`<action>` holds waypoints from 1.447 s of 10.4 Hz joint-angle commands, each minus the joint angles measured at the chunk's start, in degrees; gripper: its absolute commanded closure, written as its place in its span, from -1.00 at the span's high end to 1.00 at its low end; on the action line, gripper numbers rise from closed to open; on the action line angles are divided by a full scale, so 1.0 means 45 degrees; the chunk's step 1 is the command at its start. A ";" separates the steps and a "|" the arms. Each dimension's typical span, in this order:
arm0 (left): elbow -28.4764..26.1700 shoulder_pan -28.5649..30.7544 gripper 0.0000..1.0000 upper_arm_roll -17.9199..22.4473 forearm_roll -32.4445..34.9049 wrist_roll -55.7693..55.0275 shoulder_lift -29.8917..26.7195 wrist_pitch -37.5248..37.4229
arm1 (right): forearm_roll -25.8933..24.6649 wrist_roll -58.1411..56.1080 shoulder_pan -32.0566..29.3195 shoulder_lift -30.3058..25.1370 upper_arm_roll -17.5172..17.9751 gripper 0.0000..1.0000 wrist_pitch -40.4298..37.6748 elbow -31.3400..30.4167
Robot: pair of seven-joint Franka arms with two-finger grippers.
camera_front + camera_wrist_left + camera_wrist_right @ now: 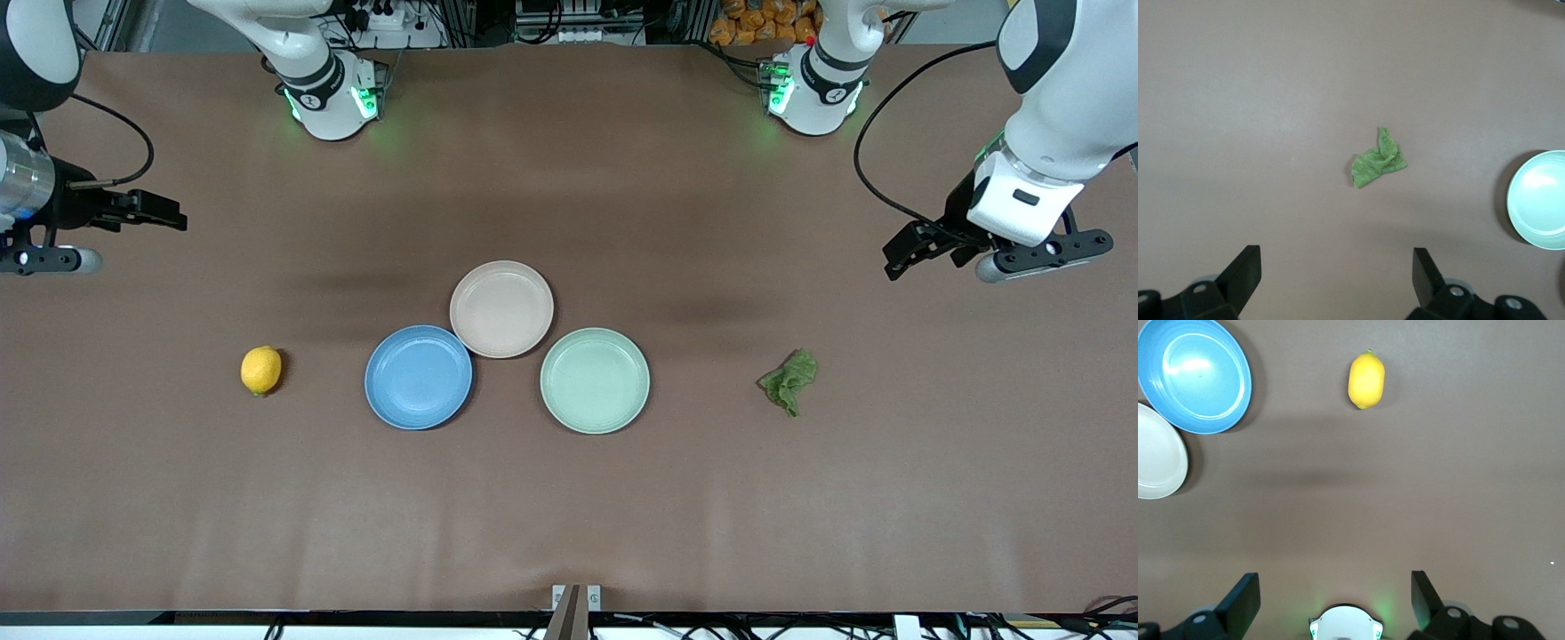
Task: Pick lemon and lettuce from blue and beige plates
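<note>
Lemon (260, 370) on table, beside blue plate (418, 377), toward right arm's end. Lettuce (789, 380) on table, beside green plate (595, 380), toward left arm's end. Beige plate (501, 308) touching blue plate. Left gripper (1338, 280), right gripper (1335, 600): fingers wide apart, holding nothing.

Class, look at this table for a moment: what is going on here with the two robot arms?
Nothing is held. The left tool and the right tool hang open above the table's two ends. The lemon lies on the table beside the blue plate; the lettuce lies toward the left arm's end, apart from the mint-green plate. The beige plate and the other two plates hold nothing.
</note>
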 commanded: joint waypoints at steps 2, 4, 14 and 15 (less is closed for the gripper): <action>0.1040 0.1059 1.00 -0.0981 0.0219 0.0228 0.0532 -0.0412 | 0.0499 0.0179 0.0323 0.1097 -0.0010 1.00 -0.0594 0.2139; 0.1217 0.1160 1.00 -0.1044 0.0122 0.0674 0.0592 -0.0586 | 0.0052 0.0237 0.0498 0.1276 -0.0010 1.00 -0.0812 0.2886; 0.4283 0.0849 1.00 -0.1063 0.0100 0.1829 0.1491 -0.3476 | -0.1299 0.1038 0.0401 0.0011 -0.0069 1.00 0.0998 0.1919; 0.4304 0.0867 1.00 -0.1063 0.0121 0.1830 0.1491 -0.3498 | -0.1241 0.1038 0.0363 -0.0379 -0.0088 1.00 0.1526 0.1351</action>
